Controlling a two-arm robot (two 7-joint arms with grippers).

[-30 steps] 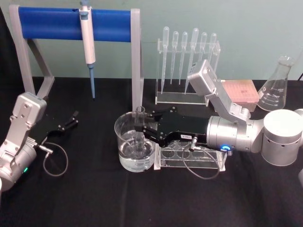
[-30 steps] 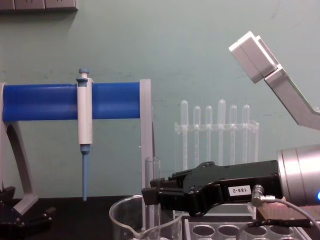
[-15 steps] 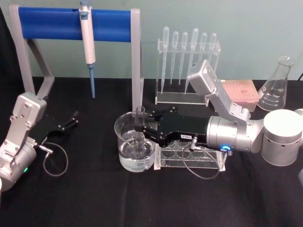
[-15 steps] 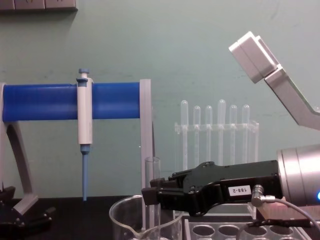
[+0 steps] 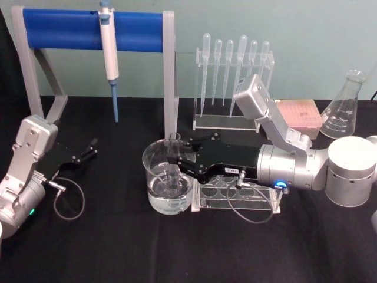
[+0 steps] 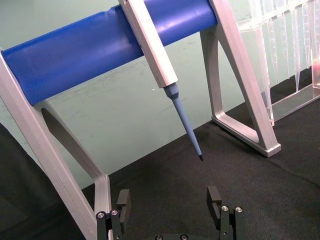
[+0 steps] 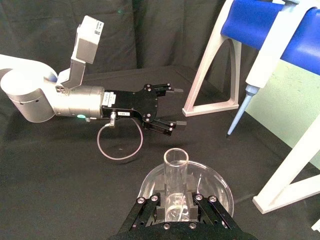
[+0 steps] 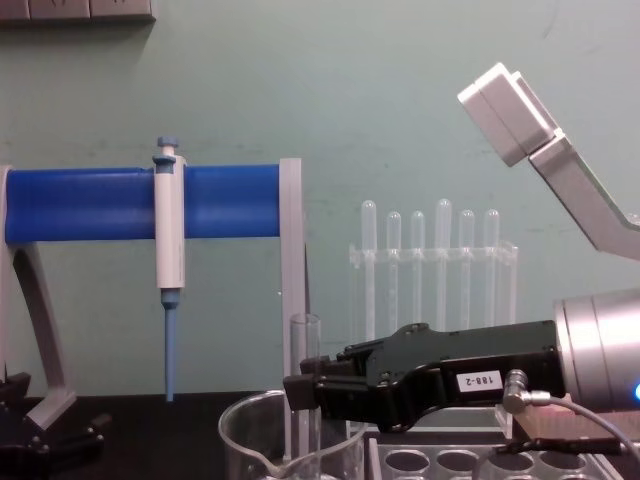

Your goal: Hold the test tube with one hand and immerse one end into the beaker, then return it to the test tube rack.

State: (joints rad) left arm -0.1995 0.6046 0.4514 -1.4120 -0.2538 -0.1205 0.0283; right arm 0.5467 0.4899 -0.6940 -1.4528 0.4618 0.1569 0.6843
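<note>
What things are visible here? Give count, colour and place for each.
wide clear glass beaker: one, clear, table centre, holding liquid
clear glass test tube: one, clear, upright in beaker
clear plastic test tube rack: one, clear, right of beaker
blue bar stand: one, blue, rear left
white-and-blue pipette: one, hanging on stand
frosted plastic pipettes: six, frosted, rear centre
clear glass conical flask: one, clear, far right
pink box: one, pink, rear right
left end effector: black, open, left side
right end effector: black, shut on test tube
</note>
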